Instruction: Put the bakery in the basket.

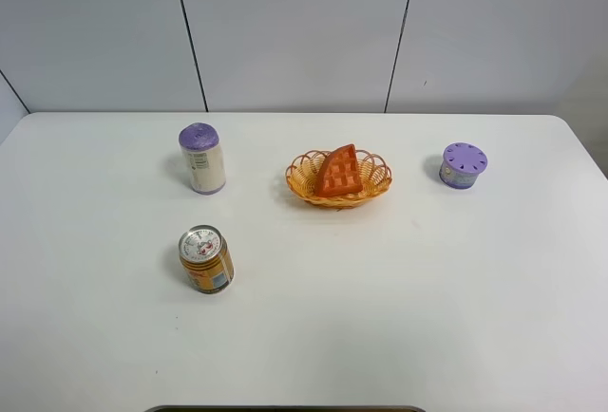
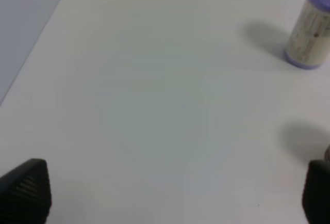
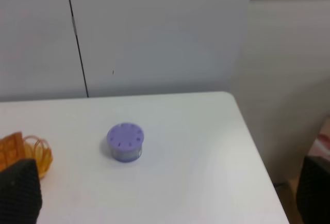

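The orange-brown waffle-grid bakery (image 1: 339, 171) lies inside the yellow wicker basket (image 1: 306, 182), leaning against its far rim, at the middle of the white table. Neither arm shows in the exterior view. My left gripper (image 2: 170, 198) is open and empty over bare table on the left side; only its dark fingertips (image 2: 26, 190) show. My right gripper (image 3: 165, 193) is open and empty, well back from the table's right end. The right wrist view catches the basket's rim (image 3: 40, 154) and a corner of the bakery (image 3: 9, 149) at its edge.
A white cylinder with a purple cap (image 1: 202, 158) stands left of the basket and also shows in the left wrist view (image 2: 309, 33). A yellow drink can (image 1: 206, 259) stands nearer the front. A purple-lidded round container (image 1: 463, 165) (image 3: 125, 142) sits right of the basket.
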